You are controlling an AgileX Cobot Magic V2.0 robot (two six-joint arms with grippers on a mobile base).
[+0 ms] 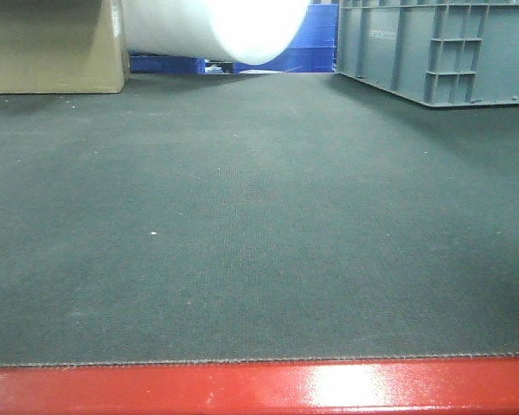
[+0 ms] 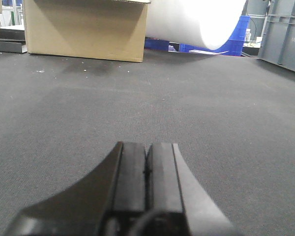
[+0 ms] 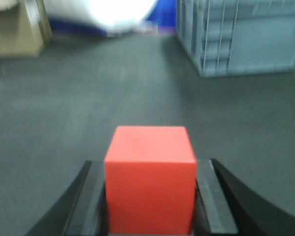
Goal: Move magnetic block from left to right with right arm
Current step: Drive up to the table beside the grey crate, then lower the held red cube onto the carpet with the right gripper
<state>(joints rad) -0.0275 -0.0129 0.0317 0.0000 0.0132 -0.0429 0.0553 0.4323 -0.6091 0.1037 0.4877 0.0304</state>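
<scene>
Faint embossed lettering on the grey crate [image 1: 432, 43] in the front view, too small to read, partial raised letters on the same crate's wall at the left wrist view's right edge, unclear, nothing else legible

This looks like a workshop or warehouse-style lab bench. The tabletop [image 1: 259, 259] is covered in dark grey woven felt, with a glossy red painted metal edge [image 1: 259, 389] along its near side. Storage goods line the far end: a plain brown cardboard box [image 2: 86, 29], a large white cylindrical roll of foam-like wrap [image 2: 196, 19], a grey ribbed plastic stacking crate [image 1: 437, 47] and blue plastic bins [image 1: 303, 56] behind them. No household furnishings show, only packing and storage stock.
</scene>
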